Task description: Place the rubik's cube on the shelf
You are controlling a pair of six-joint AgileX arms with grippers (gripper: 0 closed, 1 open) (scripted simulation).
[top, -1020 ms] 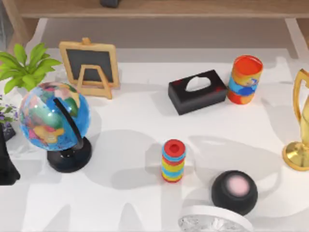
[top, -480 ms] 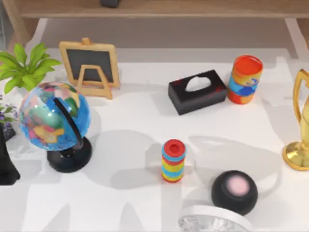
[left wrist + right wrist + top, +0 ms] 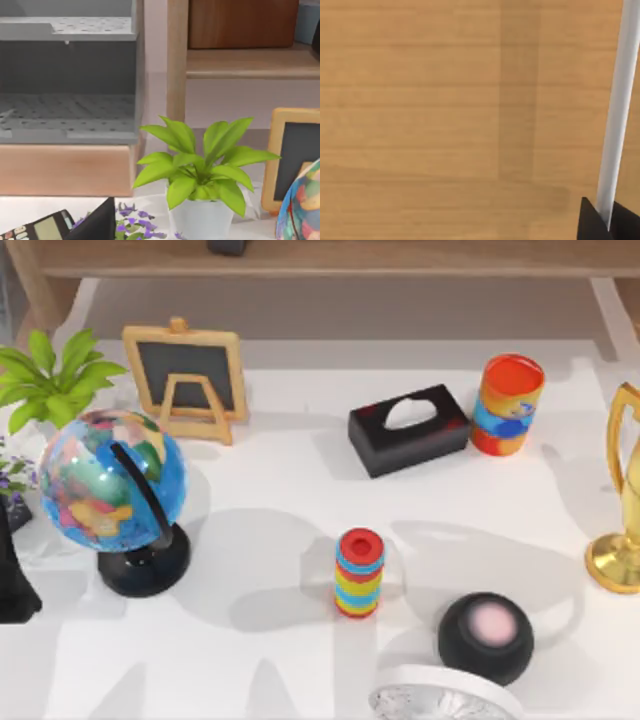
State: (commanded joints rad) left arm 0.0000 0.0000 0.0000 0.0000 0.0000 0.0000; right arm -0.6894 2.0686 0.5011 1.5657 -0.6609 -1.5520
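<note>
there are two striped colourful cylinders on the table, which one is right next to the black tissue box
The wider striped cylinder at the back, just right of the black tissue box. The slimmer ringed one stands alone nearer the front, beside the black sphere.

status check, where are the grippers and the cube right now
Left arm parked at table's left edge. Right wrist camera faces wood planks. Cube location cannot tell. Shelf along the table's far side, tissue box and globe on the table.

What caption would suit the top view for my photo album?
A cluttered white table: globe, small chalkboard, black tissue box, striped cylinder and gold trophy below a wooden shelf.
</note>
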